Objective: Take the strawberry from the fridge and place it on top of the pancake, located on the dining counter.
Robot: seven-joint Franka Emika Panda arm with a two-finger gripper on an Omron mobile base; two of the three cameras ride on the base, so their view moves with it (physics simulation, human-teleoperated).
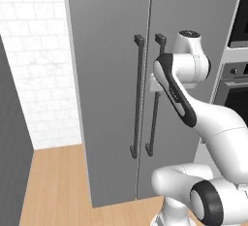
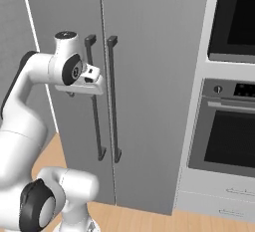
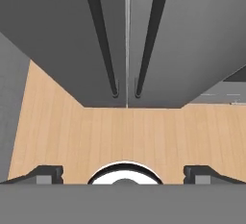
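Setting: we record a kitchen corner with a light wood floor (image 1: 53, 181), a white tiled wall (image 1: 36, 60) at the left of the left base view, and a white cabinet column at the right of the right base view.
Gripper: in the hand view we see the gripper (image 3: 123, 172) with its two dark finger tips (image 3: 45, 172) set far apart at the lower edge, nothing between them; below them lies bare wood floor.
Hand position: in both base views we find the hand raised in front of the door handles, at their upper part; we cannot tell whether it touches them.
Arm: we note the white arm (image 1: 203, 118) rising from the base and bending toward the doors.
Fridge: the fridge (image 1: 111, 84) stands just beyond the hand, tall, plain grey, both doors shut, the seam between them running straight down.
Handles: two long dark vertical bar handles (image 2: 112, 99) sit on either side of the seam, close together.
Strawberry: we see no opening in the fridge, so we cannot confirm where the strawberry is.
Wall oven: a built-in oven (image 2: 231, 136) with a dark glass door sits in the white column right of the fridge, a second dark-fronted unit (image 2: 234, 19) above it.
Drawers: two white drawer fronts (image 2: 214, 196) lie below the oven.
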